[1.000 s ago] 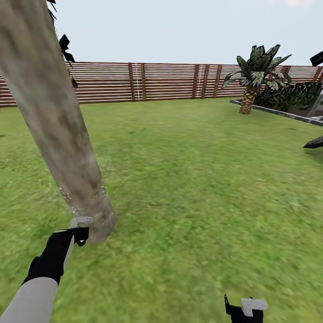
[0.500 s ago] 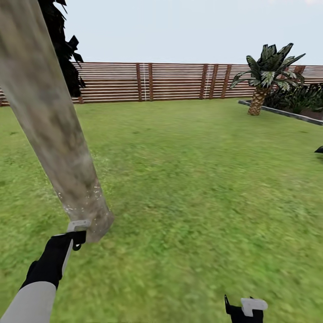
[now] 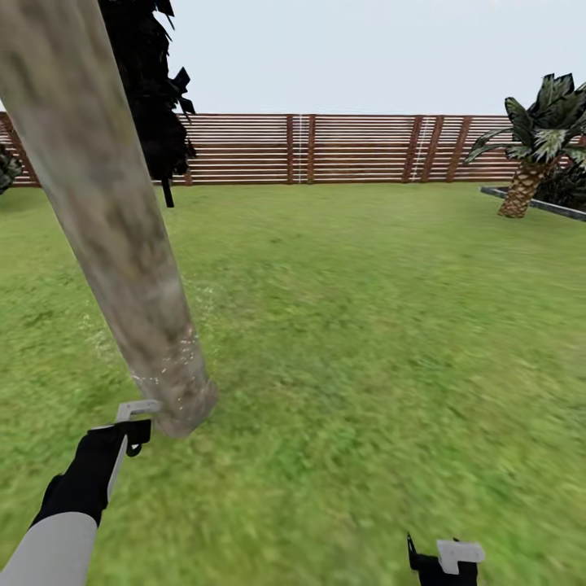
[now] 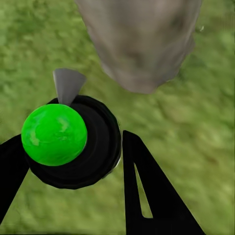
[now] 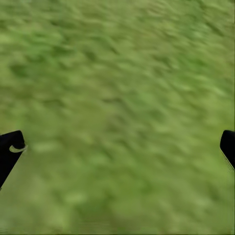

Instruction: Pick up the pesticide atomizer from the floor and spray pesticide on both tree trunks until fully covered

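A thick, pale grey-brown mottled tree trunk (image 3: pixel 114 236) leans across the left of the head view, with white specks near its base. My left gripper (image 3: pixel 130 431) is shut on the pesticide atomizer (image 3: pixel 137 408), right beside the trunk's foot. In the left wrist view the atomizer (image 4: pixel 73 142) appears as a dark round body with a green ball and a grey nozzle aimed toward the trunk (image 4: pixel 142 44), black fingers on either side. My right gripper (image 3: pixel 443 561) hangs low at the bottom edge; its fingertips (image 5: pixel 10 152) stand wide apart over bare grass, open.
Green lawn runs back to a brown slat fence (image 3: pixel 358 148). A thin dark-leaved tree (image 3: pixel 150 89) stands behind the trunk. At the far right are a palm-like plant (image 3: pixel 533 138) and a grey kerb (image 3: pixel 533 203).
The camera has turned left: fence and palm slid right in the picture and the dark-leaved tree came further out from behind the trunk. My left gripper keeps the atomizer at the trunk's base.
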Tool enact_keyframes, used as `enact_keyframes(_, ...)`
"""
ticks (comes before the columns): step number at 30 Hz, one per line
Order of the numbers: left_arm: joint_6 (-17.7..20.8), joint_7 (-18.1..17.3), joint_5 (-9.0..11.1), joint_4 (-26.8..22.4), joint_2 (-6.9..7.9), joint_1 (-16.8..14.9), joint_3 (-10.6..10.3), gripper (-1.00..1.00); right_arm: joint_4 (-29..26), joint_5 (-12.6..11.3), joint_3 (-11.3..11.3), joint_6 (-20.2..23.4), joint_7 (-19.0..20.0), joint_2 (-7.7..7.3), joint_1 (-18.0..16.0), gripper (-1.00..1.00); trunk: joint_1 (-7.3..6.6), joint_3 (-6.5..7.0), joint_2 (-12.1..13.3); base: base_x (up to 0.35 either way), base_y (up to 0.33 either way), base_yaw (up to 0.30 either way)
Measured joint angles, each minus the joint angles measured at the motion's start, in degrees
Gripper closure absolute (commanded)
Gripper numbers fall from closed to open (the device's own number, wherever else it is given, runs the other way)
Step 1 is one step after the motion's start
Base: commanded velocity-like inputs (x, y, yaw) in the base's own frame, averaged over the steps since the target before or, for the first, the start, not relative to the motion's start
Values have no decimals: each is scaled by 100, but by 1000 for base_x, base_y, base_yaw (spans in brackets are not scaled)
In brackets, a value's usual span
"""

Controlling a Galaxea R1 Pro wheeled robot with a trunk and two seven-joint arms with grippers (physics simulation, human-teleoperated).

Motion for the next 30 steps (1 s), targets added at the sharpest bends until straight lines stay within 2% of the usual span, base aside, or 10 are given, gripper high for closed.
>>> enact_keyframes(5,-4,-9,12,-5,-53,1,-1,100,0,0,0,0,-1,0,0,-100,0,0,0,228,-202,244)
enact_keyframes(16,-4,-9,14,-22,-74,1,0,100,0,0,-2,0,3,0,0,-100,0,0,0,35,-263,22)
enact_keyframes(24,-12,-9,32,-22,-74,3,11,100,0,0,0,0,4,9,0,-100,0,0,0,150,-244,261)
enact_keyframes(30,-13,-22,42,-37,-34,4,53,100,7,2,0,0,3,9,0,-100,0,0,0,95,-39,278)
